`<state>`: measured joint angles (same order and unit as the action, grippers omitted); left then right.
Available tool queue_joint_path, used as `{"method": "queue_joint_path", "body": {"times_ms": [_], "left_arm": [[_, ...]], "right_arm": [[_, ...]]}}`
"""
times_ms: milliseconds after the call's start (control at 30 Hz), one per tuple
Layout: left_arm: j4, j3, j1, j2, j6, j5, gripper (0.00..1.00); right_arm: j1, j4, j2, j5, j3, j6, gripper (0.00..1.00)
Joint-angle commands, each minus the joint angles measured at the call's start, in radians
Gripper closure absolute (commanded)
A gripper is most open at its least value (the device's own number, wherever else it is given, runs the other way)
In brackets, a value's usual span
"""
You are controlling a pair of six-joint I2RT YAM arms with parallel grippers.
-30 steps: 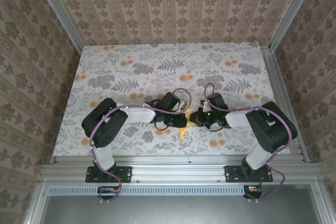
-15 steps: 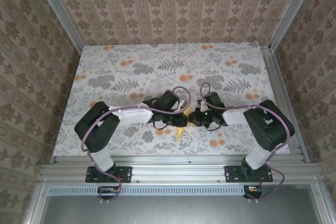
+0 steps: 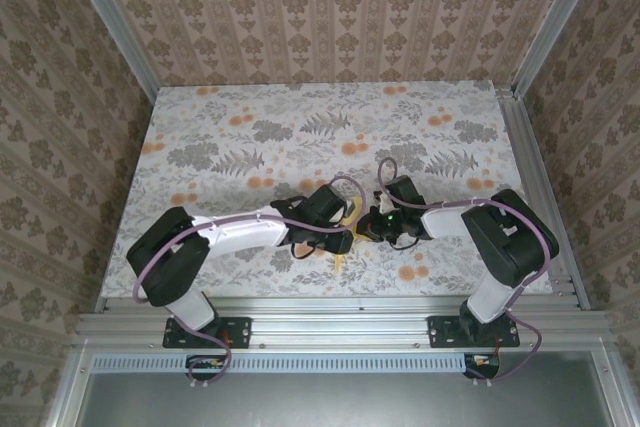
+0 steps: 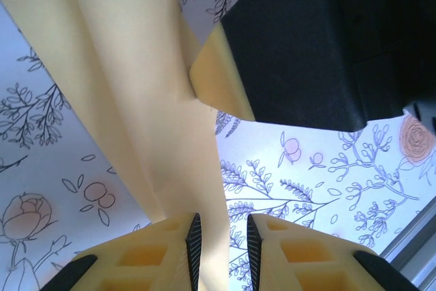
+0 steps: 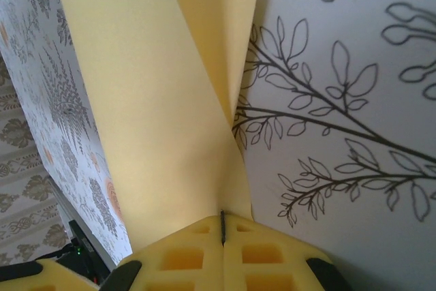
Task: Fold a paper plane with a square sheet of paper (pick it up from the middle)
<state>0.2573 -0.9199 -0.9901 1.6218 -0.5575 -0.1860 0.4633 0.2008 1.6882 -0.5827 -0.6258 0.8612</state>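
Left fingers (image 4: 136, 260) eased apart around paper plane (image 4: 129, 80), right fingers (image 5: 184, 257) clenched on it, floral cloth (image 3: 300, 127) beneath

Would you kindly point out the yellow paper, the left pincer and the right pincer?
yellow paper (image 5: 157, 134): right wrist view, its broad folded panel.
left pincer (image 4: 223, 230): left wrist view, gap between fingertips.
right pincer (image 5: 223, 221): right wrist view, seam between fingertips.

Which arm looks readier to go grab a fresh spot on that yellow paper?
Left, probably. The left claw stands slightly parted around the yellow paper, so it could slip off freely. The right claw is shut tight on it, anchoring it.
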Motion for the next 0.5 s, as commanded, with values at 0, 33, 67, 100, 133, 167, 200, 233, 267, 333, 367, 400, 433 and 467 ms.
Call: {"method": "queue_joint_path", "body": {"times_ms": [0,33,67,100,133,167,200,233,267,333,367,400,433,467], "left_arm": [[-0.008,0.025,-0.005,0.009,-0.025,0.019,0.72],[-0.024,0.028,-0.004,0.01,-0.027,0.009,0.72],[-0.037,0.032,-0.004,0.012,-0.028,0.003,0.72],[-0.041,0.033,-0.003,0.015,-0.029,0.003,0.72],[-0.042,0.035,-0.003,0.02,-0.027,0.002,0.72],[-0.042,0.036,-0.001,0.027,-0.027,0.002,0.72],[-0.041,0.037,-0.002,0.034,-0.026,0.0,0.72],[-0.044,0.037,-0.002,0.039,-0.025,-0.003,0.72],[-0.045,0.036,-0.001,0.046,-0.025,-0.004,0.72],[-0.046,0.037,-0.001,0.057,-0.025,-0.003,0.73],[-0.042,0.037,0.0,0.061,-0.025,0.004,0.73],[-0.037,0.037,0.001,0.065,-0.026,0.01,0.73],[-0.031,0.038,0.001,0.067,-0.027,0.018,0.73],[-0.026,0.041,0.003,0.067,-0.028,0.028,0.74]], "right_arm": [[0.009,-0.036,0.008,0.017,-0.018,-0.018,1.0],[0.009,-0.039,0.005,0.018,-0.018,-0.017,1.0],[0.009,-0.039,0.0,0.018,-0.018,-0.017,1.0],[0.009,-0.041,-0.002,0.016,-0.018,-0.018,1.0],[0.009,-0.042,-0.006,0.018,-0.018,-0.018,1.0],[0.009,-0.043,-0.01,0.018,-0.018,-0.017,1.0],[0.009,-0.043,-0.012,0.017,-0.018,-0.017,1.0],[0.009,-0.043,-0.015,0.016,-0.018,-0.018,1.0],[0.01,-0.043,-0.021,0.016,-0.018,-0.017,1.0],[0.009,-0.046,-0.029,0.016,-0.017,-0.018,1.0],[0.01,-0.047,-0.035,0.015,-0.015,-0.017,1.0],[0.009,-0.047,-0.039,0.017,-0.014,-0.017,1.0],[0.009,-0.049,-0.047,0.016,-0.012,-0.018,1.0],[0.009,-0.052,-0.054,0.016,-0.011,-0.017,1.0]]}}
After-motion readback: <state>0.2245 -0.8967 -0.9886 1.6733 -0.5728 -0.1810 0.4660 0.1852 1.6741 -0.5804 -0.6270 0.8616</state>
